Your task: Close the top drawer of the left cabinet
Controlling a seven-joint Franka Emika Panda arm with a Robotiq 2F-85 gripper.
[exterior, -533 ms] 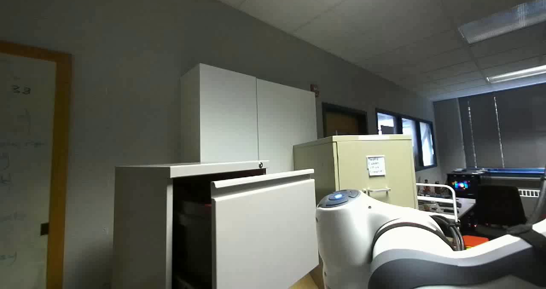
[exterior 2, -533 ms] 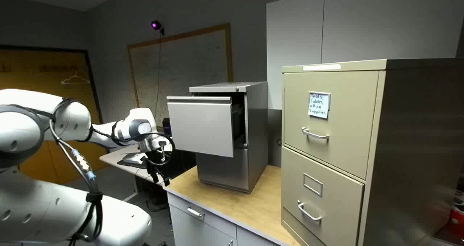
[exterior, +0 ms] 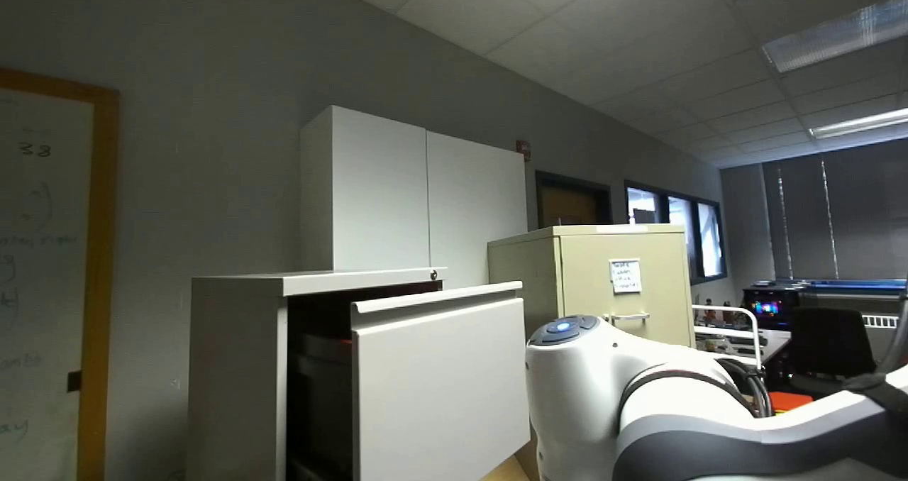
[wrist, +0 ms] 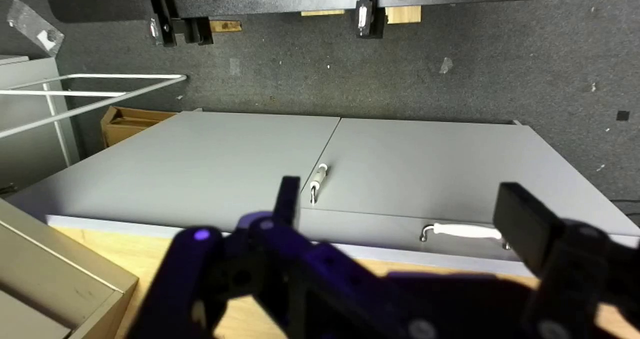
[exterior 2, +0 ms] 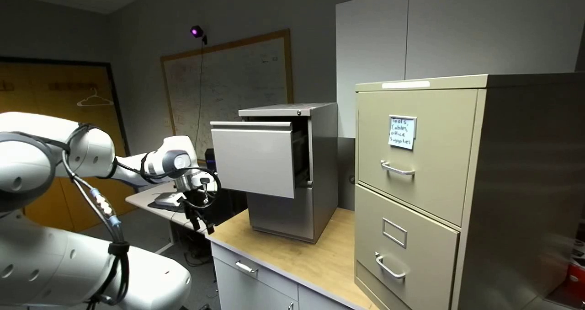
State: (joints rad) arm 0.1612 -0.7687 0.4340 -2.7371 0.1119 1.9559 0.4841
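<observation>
Black fingers (wrist: 525,224) spread wide and holding nothing, the gripper (wrist: 402,209) hangs near the front edge of a wooden counter (exterior 2: 283,255). In the wrist view a white handle (wrist: 465,230) on the counter's front shows between the fingers, partly behind one of them; off to the side are a white metal frame (wrist: 75,93) and a cardboard box (wrist: 120,131). The white arm (exterior: 574,396) stands close to the front of the top drawer (exterior 2: 253,161); I cannot tell whether they touch. In both exterior views that drawer juts well out of the left cabinet (exterior 2: 324,163), its dark inside showing. The cabinet sits upright on the counter; beside it, with a gap between, stands a beige filing cabinet (exterior 2: 425,200), its drawers pushed in. A white cupboard (exterior 2: 457,31) rises behind, a whiteboard (exterior 2: 233,81) hangs on the wall, and a desk (exterior 2: 144,198) stands past the gripper.
</observation>
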